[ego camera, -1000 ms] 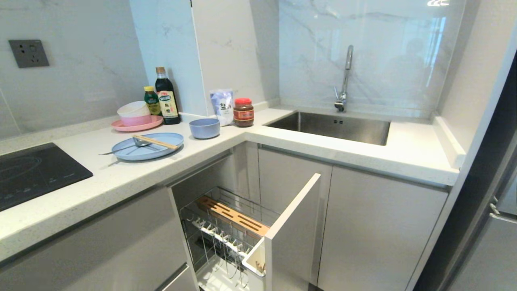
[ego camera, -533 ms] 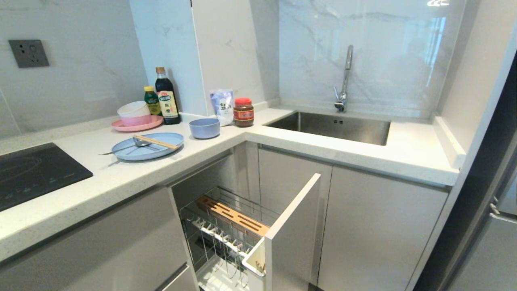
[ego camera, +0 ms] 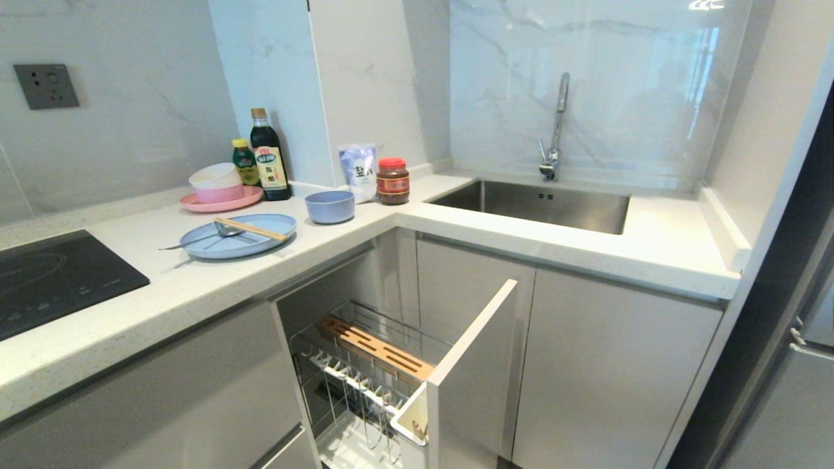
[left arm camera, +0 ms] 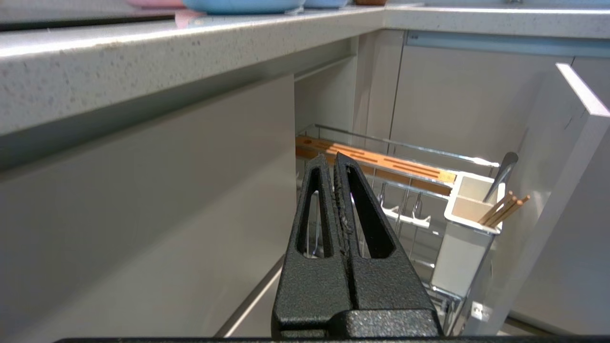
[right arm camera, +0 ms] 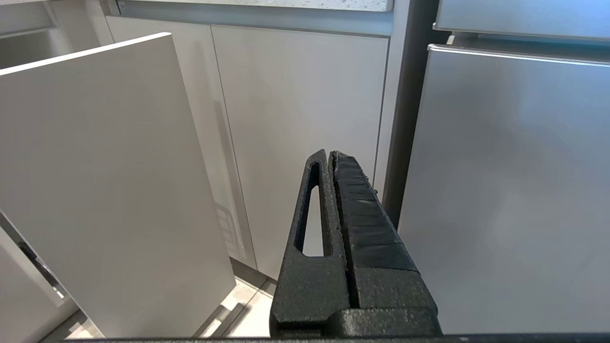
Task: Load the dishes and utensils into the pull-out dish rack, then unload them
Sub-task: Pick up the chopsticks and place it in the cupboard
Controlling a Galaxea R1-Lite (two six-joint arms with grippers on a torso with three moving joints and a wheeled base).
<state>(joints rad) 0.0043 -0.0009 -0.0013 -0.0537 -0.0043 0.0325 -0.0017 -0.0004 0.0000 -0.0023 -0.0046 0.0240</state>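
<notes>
Head view unchanged: plate [ego camera: 238, 236] stays on counter [ego camera: 195, 286].

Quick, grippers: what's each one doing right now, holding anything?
Left gripper: closed, empty, below the counter beside the dish rack.
Right gripper: closed, empty, facing the cabinet doors.

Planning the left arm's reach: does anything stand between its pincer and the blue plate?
Yes. The left pincer, shut, sits below the countertop, whose front edge lies between it and the light blue plate. Chopsticks and a spoon lie on that plate.
</notes>
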